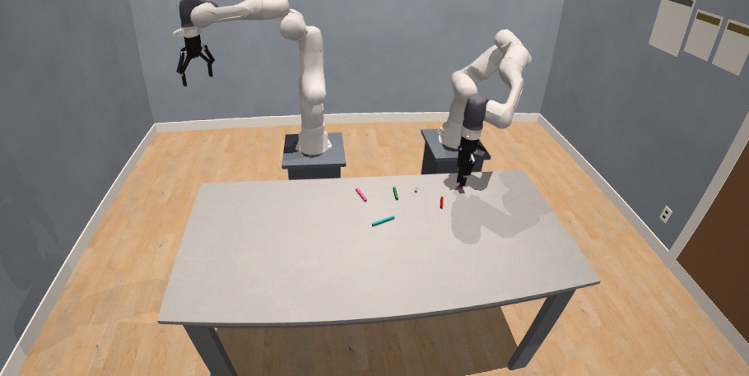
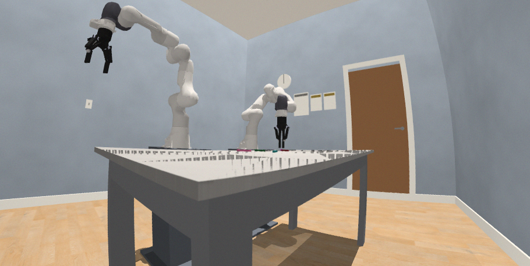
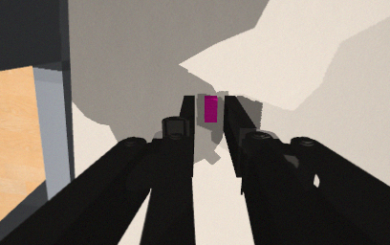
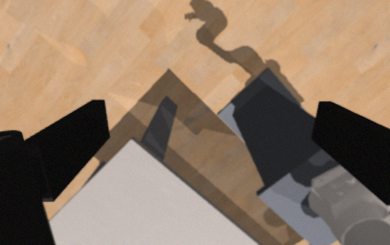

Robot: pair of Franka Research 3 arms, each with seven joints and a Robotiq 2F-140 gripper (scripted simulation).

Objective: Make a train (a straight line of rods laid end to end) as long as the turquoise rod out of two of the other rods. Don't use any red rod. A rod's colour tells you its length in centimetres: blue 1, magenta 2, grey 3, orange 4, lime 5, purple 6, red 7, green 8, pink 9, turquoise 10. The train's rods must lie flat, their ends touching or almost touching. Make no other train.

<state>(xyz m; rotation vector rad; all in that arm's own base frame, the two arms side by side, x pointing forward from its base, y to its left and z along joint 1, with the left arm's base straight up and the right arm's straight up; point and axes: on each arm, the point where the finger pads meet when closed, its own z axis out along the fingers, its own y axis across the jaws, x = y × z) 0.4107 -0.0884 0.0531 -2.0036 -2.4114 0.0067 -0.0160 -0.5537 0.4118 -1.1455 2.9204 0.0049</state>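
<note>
The turquoise rod (image 1: 383, 220) lies nearest the front of the rods. The pink rod (image 1: 361, 194), green rod (image 1: 395, 192) and short pale grey rod (image 1: 416, 189) lie apart behind it. The red rod (image 1: 441, 202) is to their right. The short magenta rod (image 1: 460, 187) (image 3: 210, 114) lies near the back edge. My left gripper (image 1: 462, 183) (image 2: 281, 146) (image 3: 208, 113) points down just over it, fingers narrowly parted, with a gap on each side of the rod. My right gripper (image 1: 197, 79) (image 2: 96, 66) (image 4: 210, 120) is wide open and empty, high up beyond the table's left end.
The grey table (image 1: 293, 269) stands in front of both arm pedestals. The left arm's pedestal (image 1: 432, 137) is close behind the back edge near the magenta rod. The red rod is the nearest other rod to the left gripper. The arm's shadow falls around it.
</note>
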